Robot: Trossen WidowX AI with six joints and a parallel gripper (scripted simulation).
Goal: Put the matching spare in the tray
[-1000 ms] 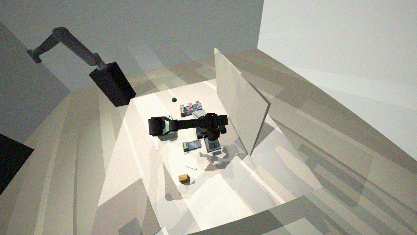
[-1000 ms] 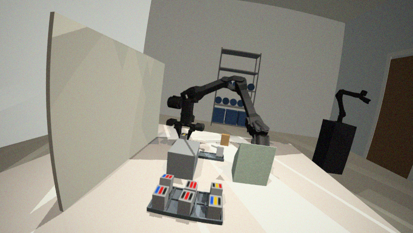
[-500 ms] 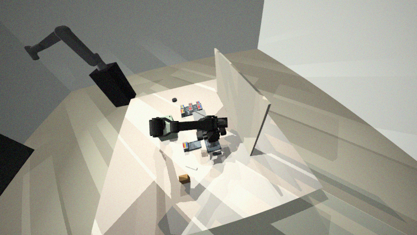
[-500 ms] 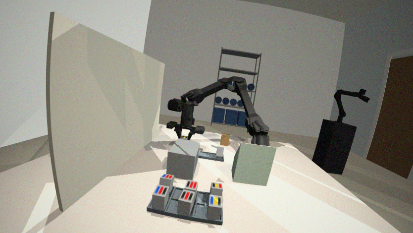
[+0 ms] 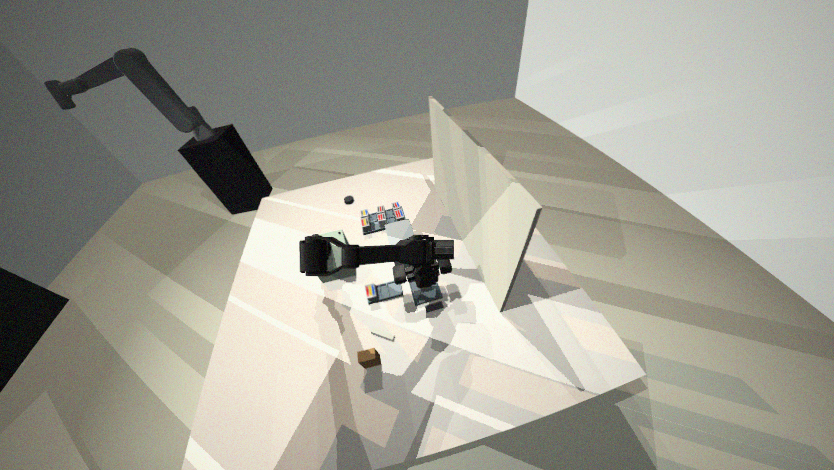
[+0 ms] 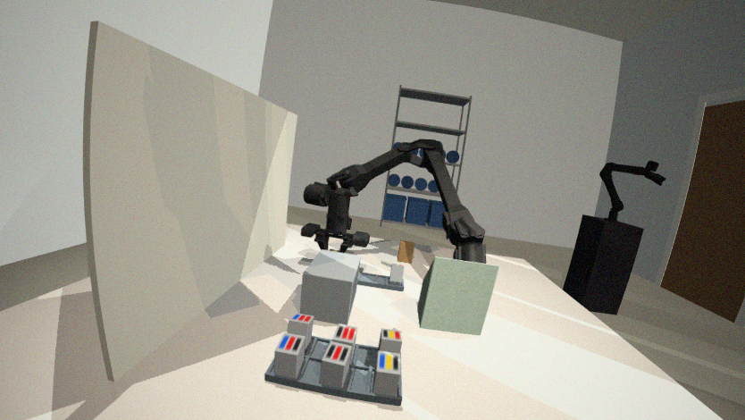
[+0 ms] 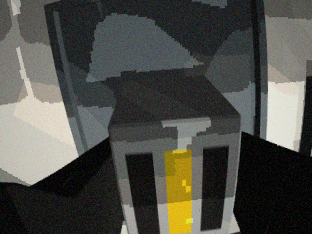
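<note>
My gripper is shut on a grey block with black, yellow and black stripes. It holds the block upright, low over or just inside the dark grey tray; whether the block touches the tray floor cannot be told. In the top view the arm hides the block. Beside the tray, a smaller dark holder bears one grey unit with coloured stripes. A rack holds several grey striped spares. The held block's lower end is hidden.
A tall panel stands near the gripper's side. A grey box and a green box stand between the rack and the holder. A wooden block, a pale strip and a black disc lie around.
</note>
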